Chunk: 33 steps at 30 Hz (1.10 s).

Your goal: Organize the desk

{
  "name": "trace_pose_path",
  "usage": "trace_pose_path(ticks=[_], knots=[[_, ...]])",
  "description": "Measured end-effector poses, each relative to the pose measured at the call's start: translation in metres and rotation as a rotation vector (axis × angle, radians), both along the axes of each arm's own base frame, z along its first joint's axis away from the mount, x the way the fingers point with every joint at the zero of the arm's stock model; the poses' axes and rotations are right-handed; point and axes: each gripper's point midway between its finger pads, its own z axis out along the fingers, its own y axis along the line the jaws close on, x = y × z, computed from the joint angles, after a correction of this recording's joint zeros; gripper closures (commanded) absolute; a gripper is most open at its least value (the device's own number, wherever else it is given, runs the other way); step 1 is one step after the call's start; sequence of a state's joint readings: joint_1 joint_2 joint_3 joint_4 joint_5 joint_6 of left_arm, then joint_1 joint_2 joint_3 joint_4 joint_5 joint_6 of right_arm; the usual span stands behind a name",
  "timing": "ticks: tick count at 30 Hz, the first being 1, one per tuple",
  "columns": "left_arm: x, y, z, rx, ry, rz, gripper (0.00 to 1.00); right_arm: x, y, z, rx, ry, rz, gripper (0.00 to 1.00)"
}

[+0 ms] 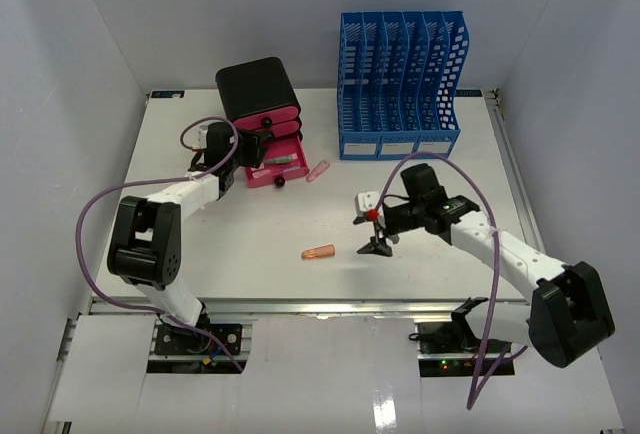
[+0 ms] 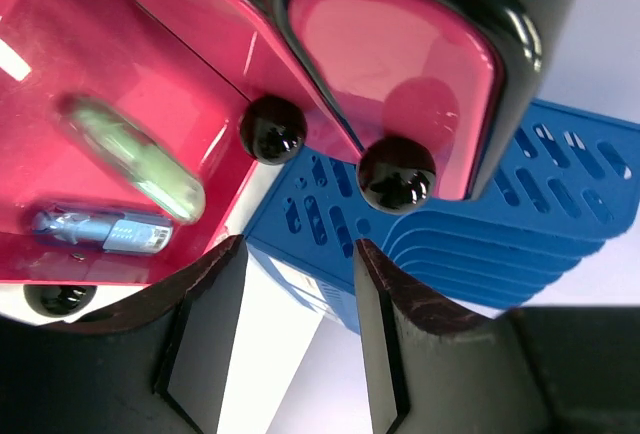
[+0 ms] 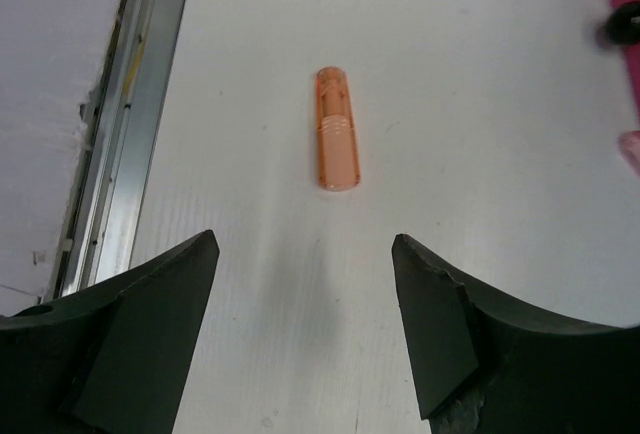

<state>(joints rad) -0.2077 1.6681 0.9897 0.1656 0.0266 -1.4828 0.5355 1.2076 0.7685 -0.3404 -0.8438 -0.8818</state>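
Top external: left gripper (image 1: pixel 252 146) hangs spread and empty at the black drawer box (image 1: pixel 258 89), its bottom pink drawer (image 1: pixel 275 167) open, likely to take loose items. Mid desk (image 1: pixel 250 279) lies an orange tube (image 1: pixel 319 251), near the right gripper (image 1: pixel 377 245), which is parted, holding nothing, apparently lining up a pick. Left wrist and top external both show the green capsule (image 2: pixel 135 159) and blue tube (image 2: pixel 100 230) in the drawer. Only right wrist shows the orange tube centred ahead.

place: robot lab cell | cues: white panel walls (image 1: pixel 60 64); railed desk (image 1: pixel 260 239); blue file rack (image 1: pixel 398 84)
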Motion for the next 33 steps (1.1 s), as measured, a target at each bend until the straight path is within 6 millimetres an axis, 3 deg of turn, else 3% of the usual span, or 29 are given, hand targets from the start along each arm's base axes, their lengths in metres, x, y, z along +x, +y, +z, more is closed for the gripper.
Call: trace_pose_path(ticks=[5,8,11,17,21,23,27,33], knots=[[-0.004,-0.001,0.006,-0.01,-0.023,-0.04,0.42,-0.021,0.014,-0.04,-0.155,0.001,0.125,0.14],[-0.016,0.0,0.013,0.001,-0.053,-0.094,0.41,-0.023,0.025,-0.05,-0.215,-0.025,0.173,0.14],[-0.036,0.001,0.035,0.05,-0.133,-0.189,0.38,-0.021,0.042,-0.059,-0.27,-0.052,0.211,0.14],[-0.099,0.002,0.114,0.297,-0.424,-0.434,0.3,-0.004,0.068,-0.085,-0.366,-0.045,0.199,0.15],[-0.155,0.008,0.135,0.474,-0.551,-0.516,0.21,0.008,0.081,-0.097,-0.417,-0.047,0.166,0.21],[-0.18,0.013,0.139,0.539,-0.593,-0.527,0.19,0.012,0.087,-0.104,-0.438,-0.053,0.153,0.28],[-0.212,0.022,0.137,0.622,-0.628,-0.522,0.18,0.01,0.091,-0.116,-0.478,-0.035,0.14,0.4],[-0.234,0.034,0.131,0.677,-0.606,-0.491,0.17,0.009,0.093,-0.117,-0.495,-0.047,0.131,0.85]])
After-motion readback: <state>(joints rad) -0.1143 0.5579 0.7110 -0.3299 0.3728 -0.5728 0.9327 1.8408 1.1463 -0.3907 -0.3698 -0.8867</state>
